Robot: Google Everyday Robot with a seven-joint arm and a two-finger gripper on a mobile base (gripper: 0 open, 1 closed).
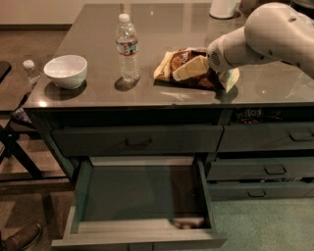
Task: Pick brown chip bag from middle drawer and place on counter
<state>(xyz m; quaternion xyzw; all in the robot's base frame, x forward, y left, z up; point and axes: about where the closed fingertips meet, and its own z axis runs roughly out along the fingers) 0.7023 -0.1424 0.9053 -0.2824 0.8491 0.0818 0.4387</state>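
Observation:
The brown chip bag (184,61) lies on the counter (167,24), right of centre and near the front edge. My gripper (194,68) is at the end of the white arm that reaches in from the right. It is over the bag's right part and covers it. The middle drawer (137,193) is pulled wide open below the counter. Its floor is bare except for a small pale thing at the front right corner.
A water bottle (128,46) stands left of the bag and a white bowl (65,71) sits at the counter's left edge. A white object (223,7) stands at the back. Shut drawers with bar handles (138,142) surround the open one. A shoe (19,238) is at bottom left.

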